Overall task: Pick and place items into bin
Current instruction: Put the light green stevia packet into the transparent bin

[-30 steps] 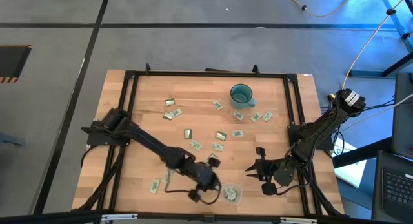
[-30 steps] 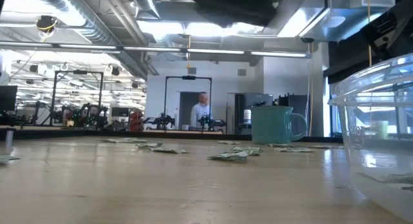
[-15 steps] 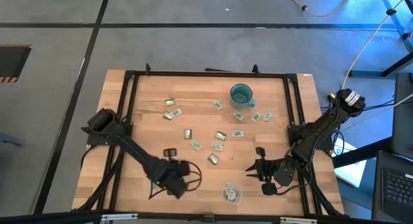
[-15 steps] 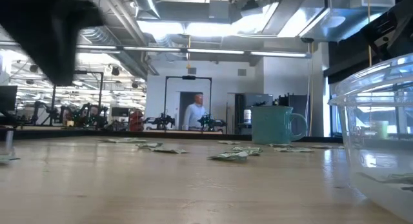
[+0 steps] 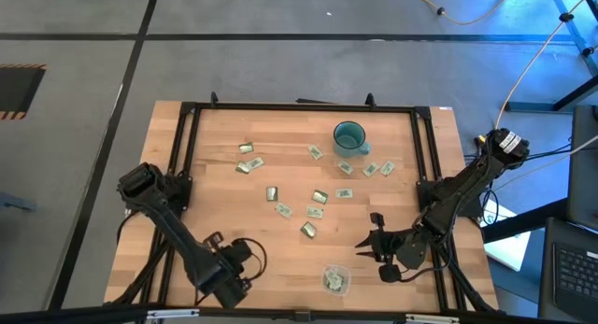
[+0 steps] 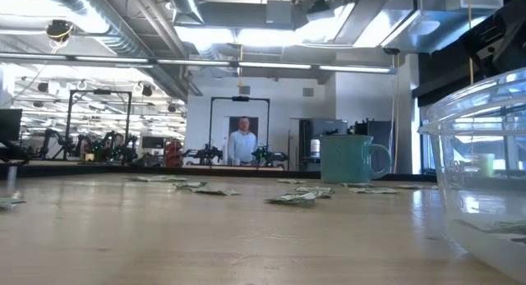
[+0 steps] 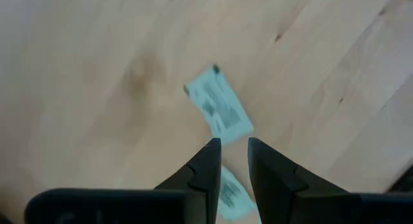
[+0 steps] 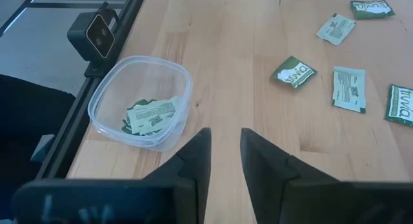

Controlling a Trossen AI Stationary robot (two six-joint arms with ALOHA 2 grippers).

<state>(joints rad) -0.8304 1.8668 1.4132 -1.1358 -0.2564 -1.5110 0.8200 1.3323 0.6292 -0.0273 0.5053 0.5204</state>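
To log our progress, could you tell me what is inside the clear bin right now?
The bin holds a few pale packets piled together; those underneath are covered, so their number is unclear.

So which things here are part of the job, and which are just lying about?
Part of the job:
- packets scattered on the table
- clear bin, a few packets inside
- left pincer over two packets
- right pincer, waiting near the bin

Just lying about:
- teal mug
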